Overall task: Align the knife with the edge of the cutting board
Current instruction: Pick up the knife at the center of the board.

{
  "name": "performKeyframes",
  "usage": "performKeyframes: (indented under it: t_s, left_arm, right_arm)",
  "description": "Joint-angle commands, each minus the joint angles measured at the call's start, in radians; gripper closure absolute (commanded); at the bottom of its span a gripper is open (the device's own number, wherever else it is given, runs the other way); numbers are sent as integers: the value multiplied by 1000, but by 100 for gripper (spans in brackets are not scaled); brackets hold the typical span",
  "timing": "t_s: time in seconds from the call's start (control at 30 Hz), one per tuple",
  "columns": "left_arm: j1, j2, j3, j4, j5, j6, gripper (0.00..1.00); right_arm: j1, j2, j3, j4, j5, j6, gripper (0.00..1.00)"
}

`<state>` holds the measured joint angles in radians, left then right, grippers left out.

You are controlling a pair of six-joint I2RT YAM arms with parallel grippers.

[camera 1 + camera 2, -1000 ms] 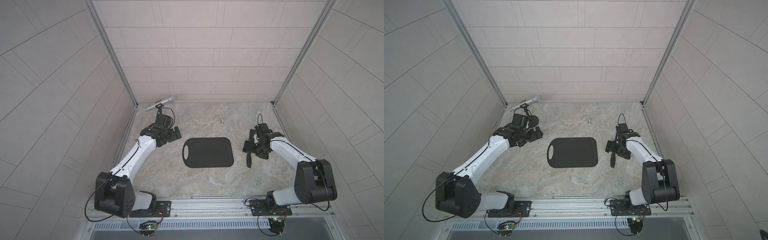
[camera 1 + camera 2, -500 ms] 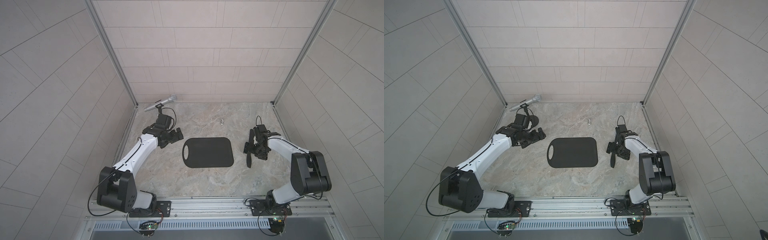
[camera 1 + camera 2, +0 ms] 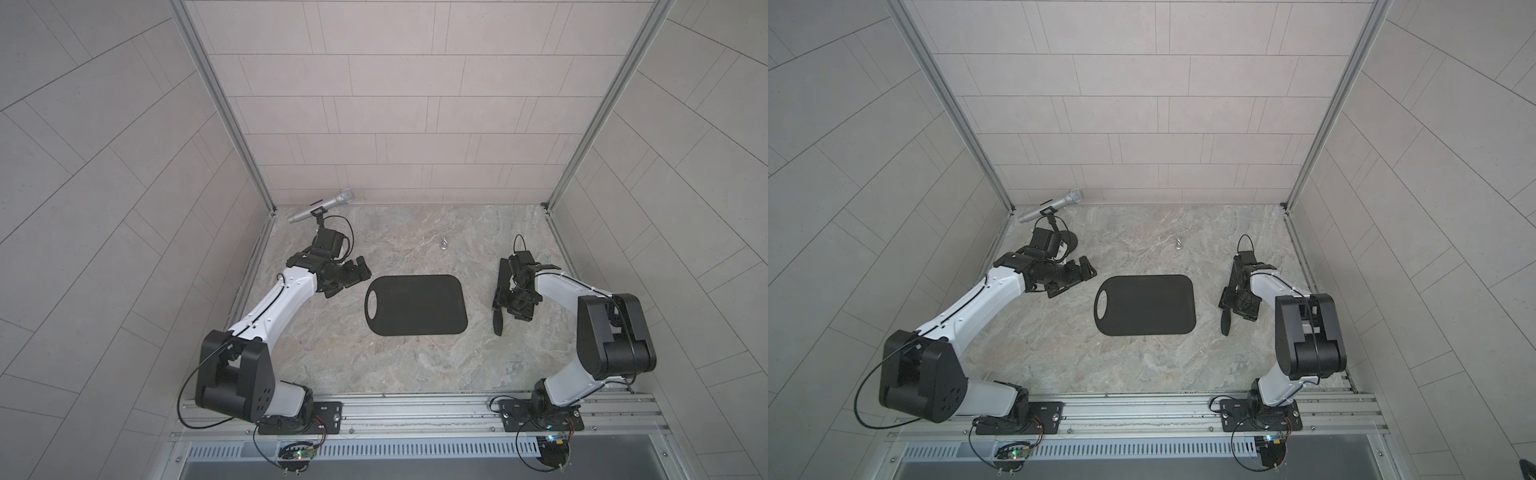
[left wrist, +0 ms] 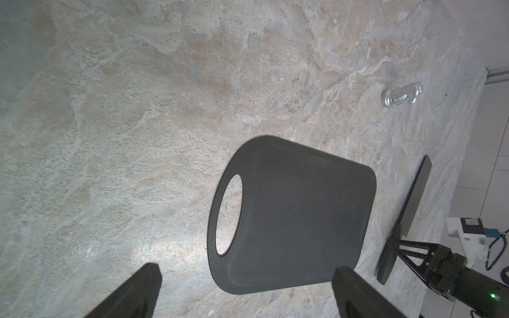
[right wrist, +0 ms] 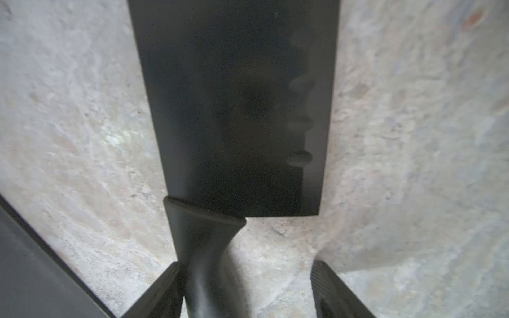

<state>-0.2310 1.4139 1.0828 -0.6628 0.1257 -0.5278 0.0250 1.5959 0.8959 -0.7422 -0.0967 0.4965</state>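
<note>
Right end effector [image 5: 245, 265] straddles the knife [image 5: 234, 110] handle, partly open, one finger [image 5: 165, 286] touching it (unclear in both top views).

Matt, finely grained black cutting board [image 4: 297, 214]; glossy, reflective blade on the knife [image 5: 234, 110]; rough, mottled stone-look table [image 4: 110, 110]; shiny silvery chess knight [image 4: 402, 95].

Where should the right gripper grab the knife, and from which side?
The handle, straight down from above, closing across its narrow width. The knife lies flat on the table; its broad, thin blade gives no purchase. The right gripper straddles the handle, jaws open.
</note>
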Motion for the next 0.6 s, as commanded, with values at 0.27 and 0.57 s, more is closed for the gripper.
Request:
performKeyframes:
  t_s: [0.27,0.57]
  left_arm:
    - [4,12,15,-6,29,0,0]
    - [5,8,13,-4,30,2,0]
  right_arm:
    - [-20,92,25,42,-42,3,52]
    - [-20,108,23,59,-45,5,60]
